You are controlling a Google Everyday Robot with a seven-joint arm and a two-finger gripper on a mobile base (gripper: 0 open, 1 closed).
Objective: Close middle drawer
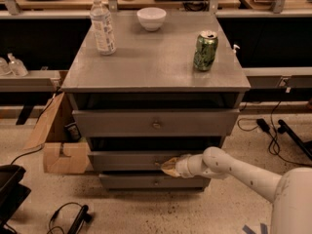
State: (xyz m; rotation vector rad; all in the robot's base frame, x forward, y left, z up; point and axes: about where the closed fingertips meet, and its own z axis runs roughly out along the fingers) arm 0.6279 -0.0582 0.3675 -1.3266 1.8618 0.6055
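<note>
The grey cabinet (156,67) has three drawers. The middle drawer (126,160) is grey and sticks out partway past the cabinet front, with a dark gap above it. My gripper (169,166) is at the end of the white arm that comes in from the lower right. It presses against the middle drawer's front, about where the knob sits, with the knob still visible. The top drawer (156,123) with its small round knob sticks out a little too. The bottom drawer (151,181) sits just below my gripper.
On the cabinet top stand a water bottle (103,26), a white bowl (151,18) and a green can (205,51). An open cardboard box (56,140) lies left of the cabinet. Cables (273,130) run on the floor at the right, and black gear (12,189) sits at the lower left.
</note>
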